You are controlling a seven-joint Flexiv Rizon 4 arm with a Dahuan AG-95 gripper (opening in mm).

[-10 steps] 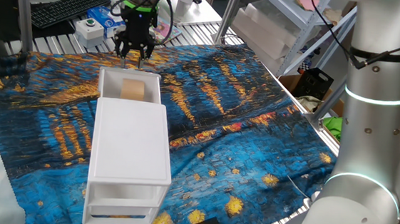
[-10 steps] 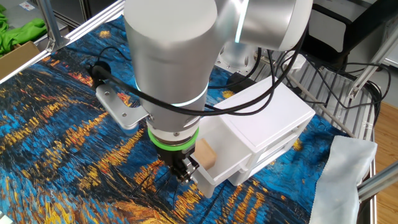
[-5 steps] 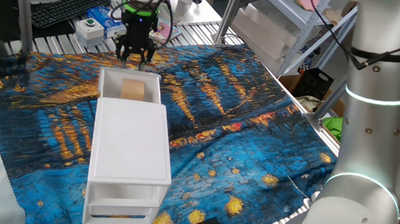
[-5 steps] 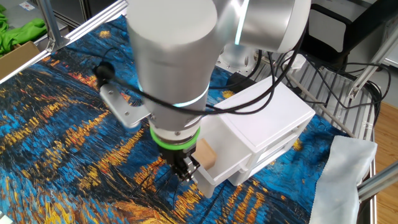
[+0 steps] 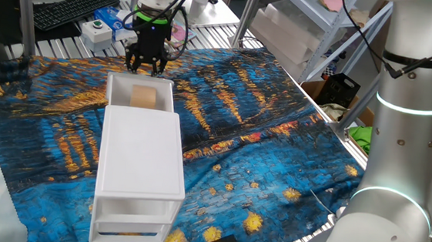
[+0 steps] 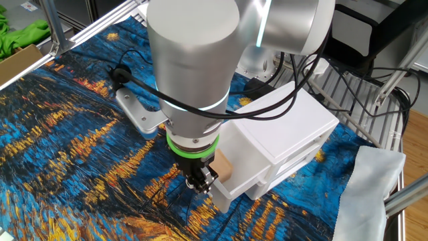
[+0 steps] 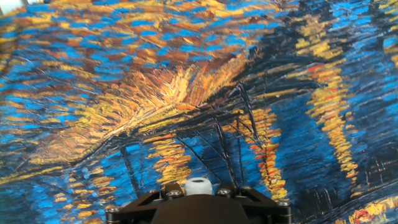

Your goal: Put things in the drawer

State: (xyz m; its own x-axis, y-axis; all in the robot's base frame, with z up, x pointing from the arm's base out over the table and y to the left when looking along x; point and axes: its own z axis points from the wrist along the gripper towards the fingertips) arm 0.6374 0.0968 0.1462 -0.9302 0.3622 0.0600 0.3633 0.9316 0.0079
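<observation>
**Cube in the tray, claw off the front**

The wooden cube (image 5: 144,97) sits inside the pulled-out top drawer (image 5: 115,88) of the white cabinet (image 5: 139,161). At the drawer's twelve o'clock in one fixed view, the gripper (image 5: 145,69) points down over the painted cloth (image 5: 261,140), grasping nothing; its jaw gap I can't tell.

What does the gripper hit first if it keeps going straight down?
Likely the tablecloth. The gripper hangs just beyond the drawer front, clear of the cube; depth is uncertain.
</observation>
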